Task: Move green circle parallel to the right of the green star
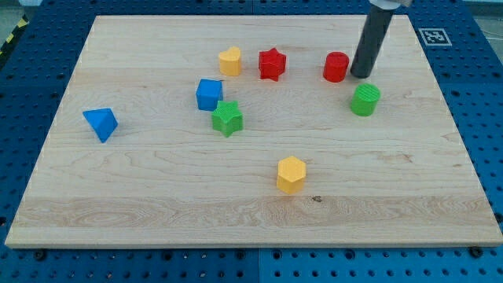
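Observation:
The green circle (365,100) is a short green cylinder at the view's right, on the wooden board (157,204). The green star (227,118) lies near the board's middle, far to the left of the circle and slightly lower. My tip (361,75) is the lower end of the dark rod. It rests just above the green circle toward the view's top, close to it, and just right of the red cylinder (335,67).
A blue cube (209,93) touches the green star's upper left. A yellow block (229,60) and a red star (272,64) sit toward the top. A blue triangle (100,123) lies at the left. A yellow hexagon (291,174) sits below the middle.

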